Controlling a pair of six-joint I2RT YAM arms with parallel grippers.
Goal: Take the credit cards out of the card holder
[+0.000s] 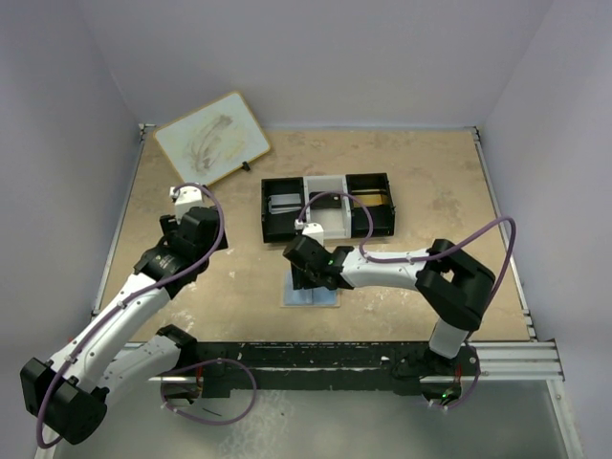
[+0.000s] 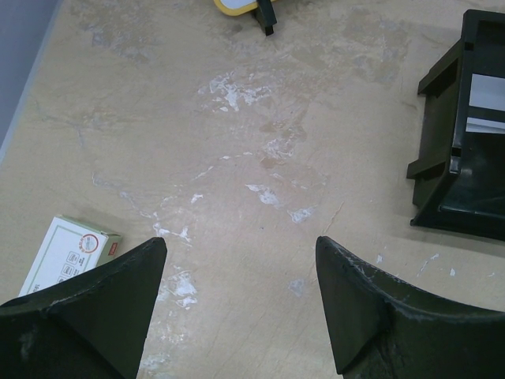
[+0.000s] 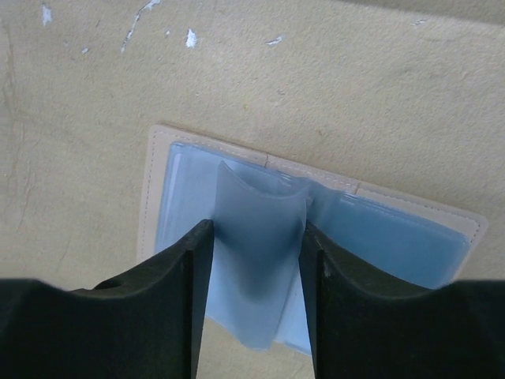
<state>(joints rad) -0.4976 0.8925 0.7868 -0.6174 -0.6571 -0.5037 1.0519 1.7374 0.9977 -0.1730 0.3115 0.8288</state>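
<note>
The card holder (image 3: 394,237) lies opened flat on the table (image 1: 430,182), near the front edge and roughly midway between the two arm bases, with its pale-blue inner side turned up and its tan border showing around it. One translucent blue sleeve (image 3: 252,276) is raised from its middle and stands bowed between the fingers of the right gripper (image 3: 254,230), which is set directly above the holder. The jaws are partly spread, with the sleeve's side edges lying against their inner faces. Whether the sleeve is actually pinched cannot be told.

Just behind the holder stands the black three-compartment tray (image 1: 273,229), whose middle compartment is white. A flat grey card (image 1: 284,203) is seen in its left compartment. What the yellowish patch in the right compartment is cannot be made out.

Well to the left, the left gripper (image 2: 241,245) is held above bare table with its jaws spread wide and nothing between them. A small red-and-white box (image 2: 67,253) lies just beside its left finger. At the far left corner the wood-framed whiteboard (image 1: 212,139) is propped at a tilt.
</note>
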